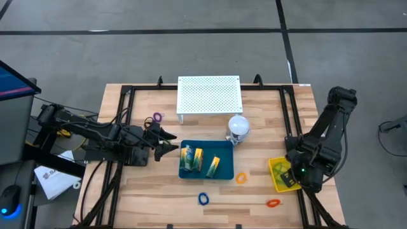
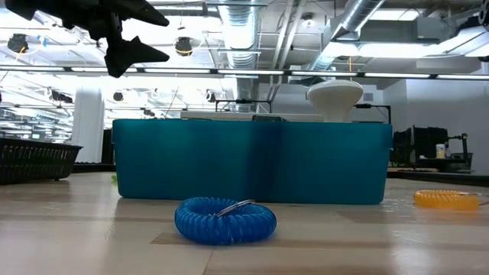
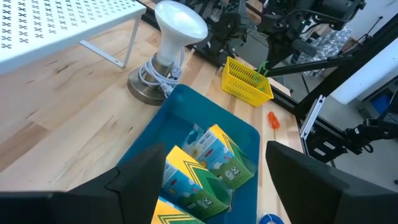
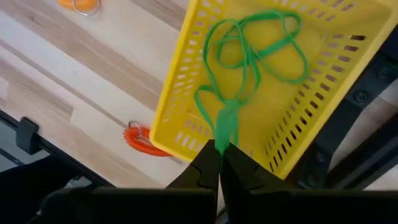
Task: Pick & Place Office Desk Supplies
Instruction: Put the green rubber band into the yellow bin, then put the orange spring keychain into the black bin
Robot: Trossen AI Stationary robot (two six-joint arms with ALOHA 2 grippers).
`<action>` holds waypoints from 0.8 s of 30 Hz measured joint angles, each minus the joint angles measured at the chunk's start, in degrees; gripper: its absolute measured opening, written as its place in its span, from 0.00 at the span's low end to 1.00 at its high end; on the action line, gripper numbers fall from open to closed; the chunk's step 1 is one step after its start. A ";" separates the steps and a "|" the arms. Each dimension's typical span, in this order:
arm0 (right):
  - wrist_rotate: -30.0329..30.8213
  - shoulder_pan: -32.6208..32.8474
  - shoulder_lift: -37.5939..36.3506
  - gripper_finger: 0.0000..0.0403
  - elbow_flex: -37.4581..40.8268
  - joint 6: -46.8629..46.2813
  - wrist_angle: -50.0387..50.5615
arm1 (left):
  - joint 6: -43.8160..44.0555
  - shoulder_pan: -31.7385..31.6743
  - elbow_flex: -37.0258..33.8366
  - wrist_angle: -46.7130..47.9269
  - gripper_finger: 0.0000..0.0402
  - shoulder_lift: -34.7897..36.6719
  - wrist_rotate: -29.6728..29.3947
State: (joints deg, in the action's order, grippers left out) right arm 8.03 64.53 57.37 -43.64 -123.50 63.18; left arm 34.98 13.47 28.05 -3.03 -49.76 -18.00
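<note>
My right gripper (image 4: 219, 160) is shut on a thin green loop (image 4: 249, 50), which hangs over the inside of a yellow basket (image 1: 280, 176) at the table's right edge. Whether the loop's lower end rests on the basket floor, I cannot tell. My left gripper (image 1: 166, 141) stands open above the table, just left of a blue tray (image 1: 224, 150), touching nothing. In the tray lie yellow-green crayon boxes (image 3: 205, 168). A purple loop (image 1: 157, 117), an orange loop (image 1: 241, 178), a blue loop (image 1: 203, 198) and a red loop (image 1: 273, 203) lie flat on the wood. My right gripper pinches a bunched end of the green loop (image 4: 222, 132) between its two fingertips, coming from above and pointing steeply down. The strands hang slack below the fingers and spread out over the inside of the yellow basket (image 4: 311, 118).
A white perforated board (image 1: 210, 94) stands on legs at the table's far side. A white ball-shaped lamp (image 1: 238, 127) on a round base sits by the tray's far right corner. Black rails (image 1: 121, 127) frame the table. Bare wood lies along the near edge.
</note>
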 joint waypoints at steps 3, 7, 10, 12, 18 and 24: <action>0.88 -0.04 0.02 0.00 0.00 0.04 0.02 | 0.14 0.00 0.00 -0.02 0.68 0.00 0.00; 1.23 -0.08 0.04 0.00 0.00 0.24 0.02 | 0.37 0.00 0.00 -0.03 0.68 0.00 0.02; 1.27 -0.09 0.04 0.00 0.00 0.29 0.02 | 0.42 0.00 0.00 -0.02 0.68 0.00 0.02; 1.27 -0.09 0.04 0.00 0.00 0.58 0.02 | 0.43 0.00 0.00 -0.02 0.68 0.00 0.02; 2.92 -0.09 0.04 0.05 0.00 1.75 -0.42 | 0.44 0.00 0.00 -0.02 0.68 0.00 0.02; 4.00 -0.09 0.04 0.25 0.00 1.56 0.39 | 1.21 0.00 0.02 -0.02 0.68 0.00 0.11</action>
State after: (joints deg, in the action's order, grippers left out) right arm 12.03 64.45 57.41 -43.64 -121.94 63.57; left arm 36.18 13.47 28.08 -3.05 -49.76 -17.89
